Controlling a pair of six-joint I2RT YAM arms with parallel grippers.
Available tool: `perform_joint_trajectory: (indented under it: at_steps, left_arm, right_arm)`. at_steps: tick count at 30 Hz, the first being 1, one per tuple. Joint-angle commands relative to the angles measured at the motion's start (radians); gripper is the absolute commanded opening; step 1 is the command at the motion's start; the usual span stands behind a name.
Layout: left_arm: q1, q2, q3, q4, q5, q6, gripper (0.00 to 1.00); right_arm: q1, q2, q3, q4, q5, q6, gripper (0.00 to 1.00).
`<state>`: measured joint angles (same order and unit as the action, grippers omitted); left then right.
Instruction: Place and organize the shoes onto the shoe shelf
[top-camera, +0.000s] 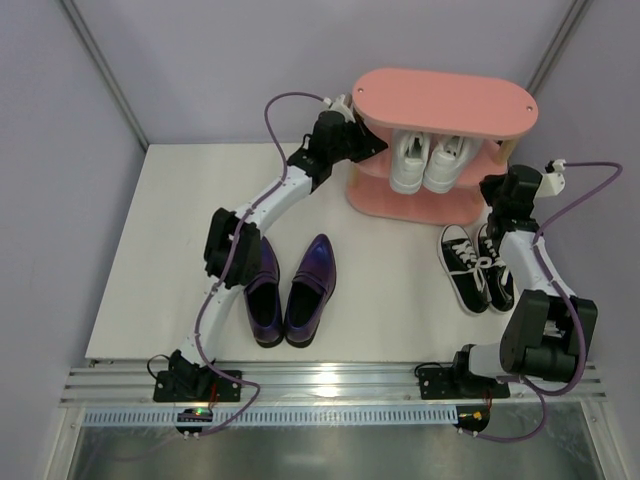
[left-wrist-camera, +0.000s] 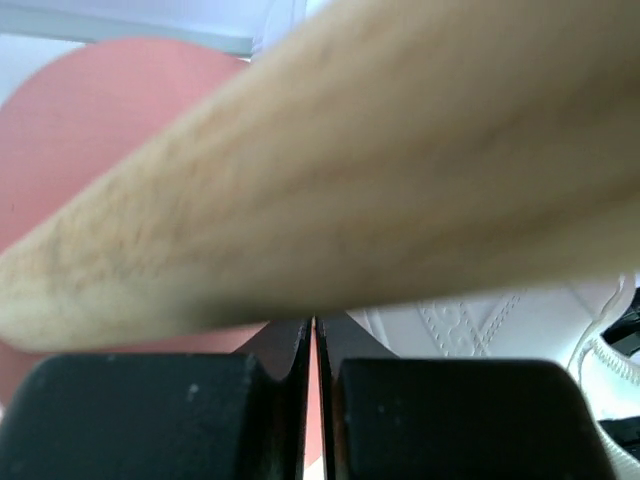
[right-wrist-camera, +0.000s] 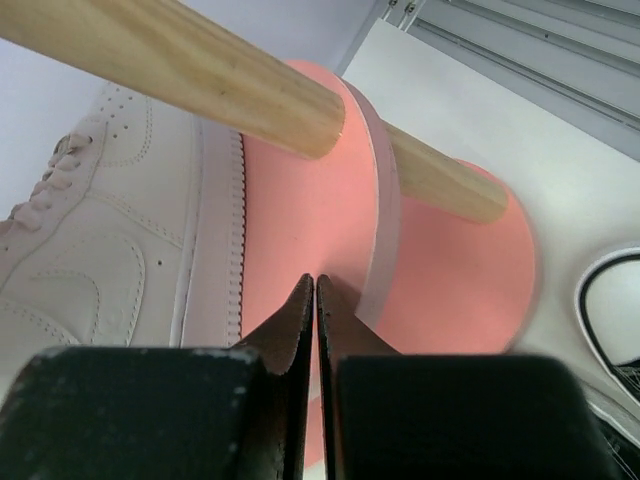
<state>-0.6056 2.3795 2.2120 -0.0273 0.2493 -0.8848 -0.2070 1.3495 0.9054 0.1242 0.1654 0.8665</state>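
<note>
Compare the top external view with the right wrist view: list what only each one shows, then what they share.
Only top external: the purple loafers on the table, the left arm, and the top board of the pink shelf. Only right wrist: the right tool with fingers pressed together, and a wooden post piercing the board under the white sneaker. Both: the pink shelf, that white sneaker on it, and a black sneaker on the table beside it.
</note>
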Motion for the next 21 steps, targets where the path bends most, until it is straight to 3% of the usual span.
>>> perform_joint_trajectory:
  at_steps: [1, 8, 12, 16, 21]
  left_arm:
    - [0.006, 0.038, 0.075, -0.016, -0.016, 0.009, 0.00]
    - [0.007, 0.066, 0.083, -0.003, -0.013, 0.003, 0.01]
    - [0.007, 0.081, 0.084, 0.007, -0.001, -0.005, 0.00]
    - [0.007, 0.086, 0.075, 0.009, 0.019, -0.008, 0.00]
    - [0.007, 0.063, 0.009, 0.048, 0.038, -0.017, 0.00]
  right_arm:
    - [-0.005, 0.060, 0.042, 0.093, 0.017, 0.042, 0.04]
    - [-0.005, 0.172, 0.009, 0.322, -0.079, 0.115, 0.04]
    - [-0.003, 0.281, 0.053, 0.394, -0.275, 0.109, 0.04]
    - [-0.005, 0.382, 0.138, 0.402, -0.501, 0.078, 0.04]
    - [-0.005, 0.430, 0.162, 0.365, -0.612, -0.010, 0.04]
